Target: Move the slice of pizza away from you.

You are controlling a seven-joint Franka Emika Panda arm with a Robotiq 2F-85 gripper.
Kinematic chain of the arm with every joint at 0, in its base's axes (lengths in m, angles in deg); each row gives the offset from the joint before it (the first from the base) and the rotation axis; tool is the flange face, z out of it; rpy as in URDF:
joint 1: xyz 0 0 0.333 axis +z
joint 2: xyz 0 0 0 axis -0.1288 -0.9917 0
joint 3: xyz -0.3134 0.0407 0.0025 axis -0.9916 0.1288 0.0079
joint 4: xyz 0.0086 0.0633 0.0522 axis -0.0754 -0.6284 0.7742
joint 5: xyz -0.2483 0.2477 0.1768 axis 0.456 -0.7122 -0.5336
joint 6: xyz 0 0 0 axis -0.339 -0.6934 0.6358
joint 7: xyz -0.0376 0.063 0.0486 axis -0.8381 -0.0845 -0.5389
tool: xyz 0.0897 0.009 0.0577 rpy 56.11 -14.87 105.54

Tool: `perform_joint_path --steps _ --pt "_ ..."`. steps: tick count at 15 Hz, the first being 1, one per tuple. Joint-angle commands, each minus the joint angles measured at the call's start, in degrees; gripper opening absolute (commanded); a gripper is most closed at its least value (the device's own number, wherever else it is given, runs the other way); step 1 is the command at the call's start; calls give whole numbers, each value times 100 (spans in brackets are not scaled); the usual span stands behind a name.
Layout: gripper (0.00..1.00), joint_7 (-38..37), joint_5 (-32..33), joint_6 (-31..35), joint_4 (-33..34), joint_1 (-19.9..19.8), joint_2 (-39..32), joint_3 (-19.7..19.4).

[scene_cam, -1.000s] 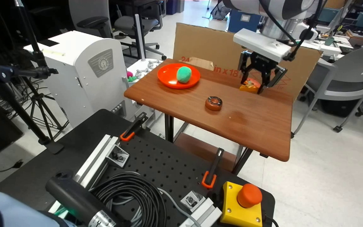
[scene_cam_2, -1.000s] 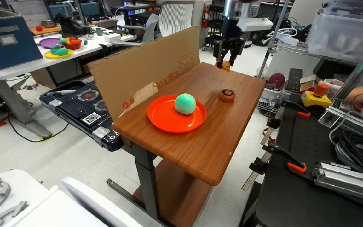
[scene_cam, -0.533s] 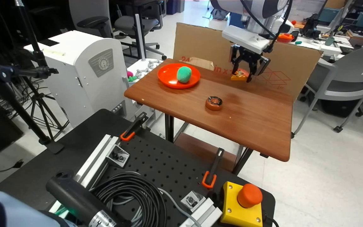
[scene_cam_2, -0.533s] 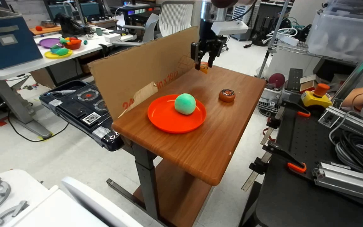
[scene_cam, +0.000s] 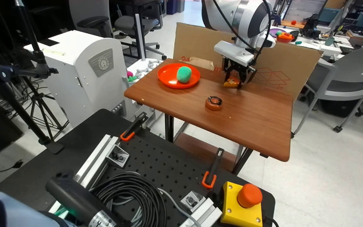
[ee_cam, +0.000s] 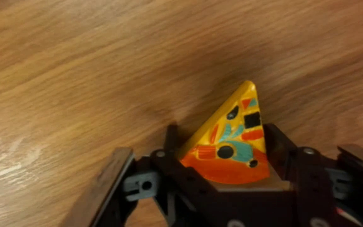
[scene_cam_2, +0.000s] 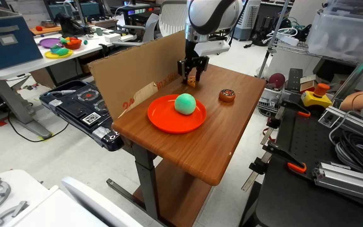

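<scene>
one pizza slice, two fingers, two clamps

In both exterior views the arm reaches down from the top edge, its wrist above a downward-pointing pincer whose fingers, dark and blurred in the wrist view, are open, well apart.

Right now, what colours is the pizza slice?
The pizza slice is yellow and orange with teal and black bits, seen best in the wrist view.
</scene>
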Motion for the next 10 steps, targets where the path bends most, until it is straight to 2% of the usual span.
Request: perform_joint_path --steps 1,3,5,6,10 --pt "98 23 67 -315 248 -39 -97 45" --pt "100 245 92 -389 -257 -72 319 89" --pt "100 688 129 -190 -1163 -121 989 156" --pt "100 1034 178 -212 -1385 -185 1154 204" --pt "100 1688 986 -214 -2632 -106 1976 -56"
